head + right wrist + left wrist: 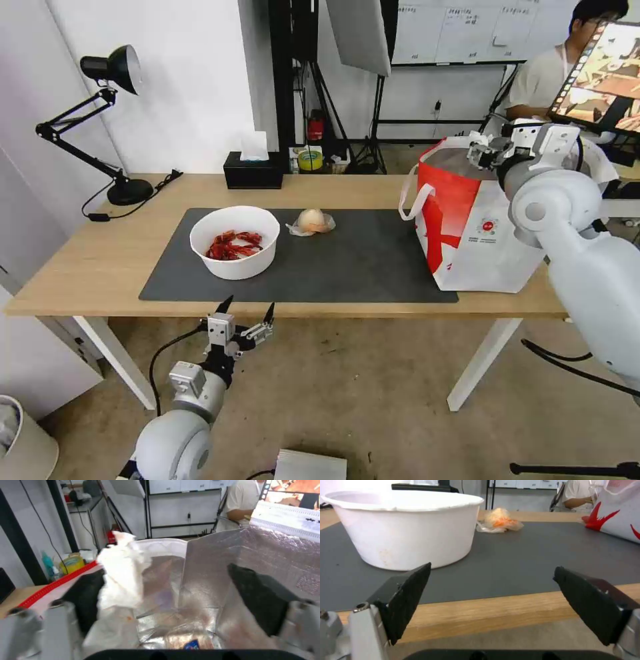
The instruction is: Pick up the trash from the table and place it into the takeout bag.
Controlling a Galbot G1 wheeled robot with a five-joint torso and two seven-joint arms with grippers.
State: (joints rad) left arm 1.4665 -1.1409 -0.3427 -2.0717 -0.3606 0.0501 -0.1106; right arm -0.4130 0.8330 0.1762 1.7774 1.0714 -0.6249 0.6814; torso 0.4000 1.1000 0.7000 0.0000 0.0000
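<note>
Drop step: right gripper [173, 590], fingers wide, over white-and-red foil-lined takeout bag [467, 233] at table's right; small white paper wad [121, 580] clings to 1 finger, needs shaking off. Left gripper [247, 315] wide, near edge.

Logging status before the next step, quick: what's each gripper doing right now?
Left gripper: open, empty, by the table edge.
Right gripper: open over the bag; paper wad against one finger.

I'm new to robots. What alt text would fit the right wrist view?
Open right end effector hangs over the foil-lined takeout bag, a crumpled white paper wad clinging to one finger. A clear plastic tray lies at the bag's bottom.
</note>
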